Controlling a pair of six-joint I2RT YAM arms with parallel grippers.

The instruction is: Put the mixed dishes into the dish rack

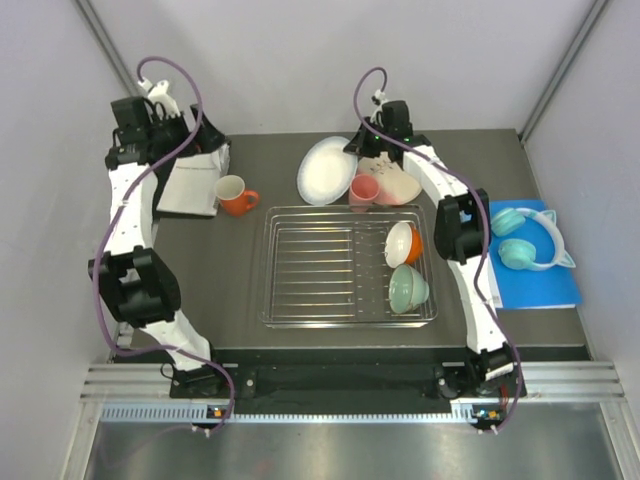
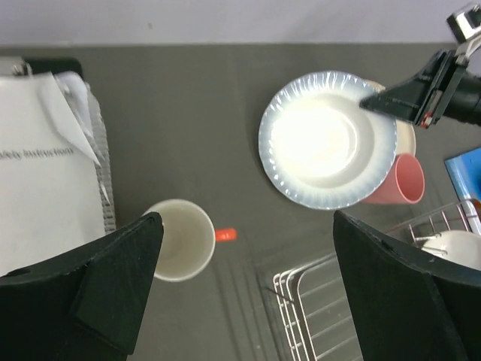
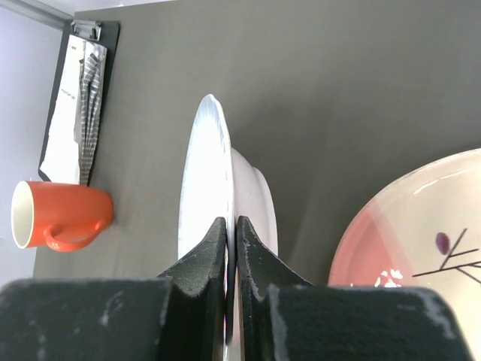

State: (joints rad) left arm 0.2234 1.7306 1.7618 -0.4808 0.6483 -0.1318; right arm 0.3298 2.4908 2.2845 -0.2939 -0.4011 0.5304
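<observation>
— What are the right fingers [image 3: 214, 259] doing?

— They are pressing together on the rim of the blue-rimmed white plate [image 3: 199, 180]. The plate is tilting up on edge just beyond the far side of the dish rack [image 1: 300, 270]. I cannot tell whether its lower edge is touching the counter [image 1: 260, 150].

— What is sitting around that plate?

— The pink cup [image 1: 364, 190] is sitting just beside it, and the beige plate with floral mark [image 3: 421, 248] is lying next to the cup, under the right arm.

— And the left fingers [image 2: 113, 289]?

— They are standing wide apart and gripping nothing. They are hovering above the cream-and-orange mug [image 2: 179, 239], which is standing upright on the counter near the white booklet [image 2: 45, 173].

— Is anything sitting in the rack?

— Yes. The white bowl [image 1: 400, 243] and the mint-green bowl [image 1: 408, 288] are leaning at its right end, one just beside the other.
</observation>
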